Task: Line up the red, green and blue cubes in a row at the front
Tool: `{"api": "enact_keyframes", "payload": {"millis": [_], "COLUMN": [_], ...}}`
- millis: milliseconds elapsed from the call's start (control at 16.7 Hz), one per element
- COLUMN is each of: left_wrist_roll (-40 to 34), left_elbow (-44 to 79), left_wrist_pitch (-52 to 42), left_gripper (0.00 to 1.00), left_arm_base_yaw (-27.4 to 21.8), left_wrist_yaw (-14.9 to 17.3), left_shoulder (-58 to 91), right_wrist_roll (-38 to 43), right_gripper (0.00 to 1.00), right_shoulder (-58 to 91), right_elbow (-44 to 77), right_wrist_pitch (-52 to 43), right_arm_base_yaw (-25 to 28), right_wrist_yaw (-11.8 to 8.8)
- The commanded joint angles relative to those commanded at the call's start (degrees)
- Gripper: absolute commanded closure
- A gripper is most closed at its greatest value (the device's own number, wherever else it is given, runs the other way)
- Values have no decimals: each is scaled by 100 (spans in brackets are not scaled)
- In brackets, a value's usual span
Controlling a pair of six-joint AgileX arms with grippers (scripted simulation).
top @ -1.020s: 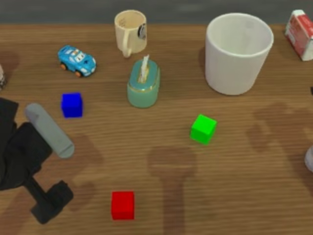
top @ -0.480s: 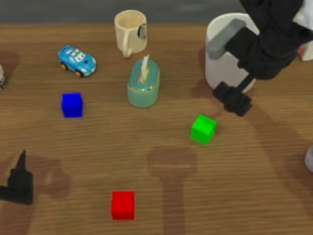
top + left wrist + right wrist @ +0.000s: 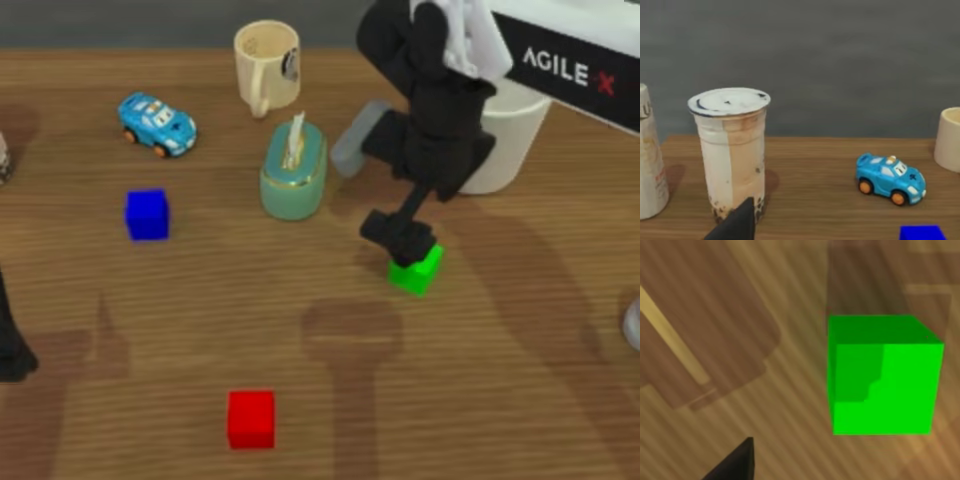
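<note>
The green cube [image 3: 422, 272] lies right of centre, partly covered by my right gripper [image 3: 402, 238], which hangs just over its back left corner. In the right wrist view the green cube [image 3: 885, 375] rests on the wood, clear of the one dark fingertip [image 3: 741, 457] that shows; the fingers look open with nothing held. The red cube [image 3: 250, 418] sits near the front edge, left of centre. The blue cube [image 3: 147, 214] sits at mid-left, and its top edge [image 3: 921, 232] shows in the left wrist view. My left arm [image 3: 10, 345] is parked at the left edge.
A teal tissue box [image 3: 294, 170], a cream mug [image 3: 266, 60] and a light-blue toy car [image 3: 157, 124] stand at the back. A big white cup [image 3: 515, 140] stands behind the right arm. A lidded milk-tea cup [image 3: 730, 150] stands at the far left.
The right arm swung in from the back right and came down over the green cube. The left arm drew back to the left edge. The cubes stayed put.
</note>
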Motion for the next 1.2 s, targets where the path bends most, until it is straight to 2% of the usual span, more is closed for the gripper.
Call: {"api": "enact_keyframes", "payload": {"millis": [420, 840, 1140, 1200], "left_wrist_roll": [-32, -32, -32, -32], "left_elbow": [-12, -12, -12, -12], "left_wrist_pitch": [42, 42, 42, 42], "left_gripper": [0, 0, 0, 0], "left_arm_base_yaw": [16, 16, 16, 16], "left_wrist_yaw": [3, 3, 3, 3], "left_shoulder": [-55, -55, -55, -55], "right_wrist_roll": [-13, -5, -4, -4], "right_gripper": [0, 0, 0, 8], "right_shoulder": [51, 434, 511, 511], "right_elbow": [34, -847, -984, -984], "right_wrist_pitch": [-2, 1301, 1475, 1475], "right_arm_base_yaw": [-9, 19, 24, 24], "right_wrist_yaw": [1, 6, 6, 6]}}
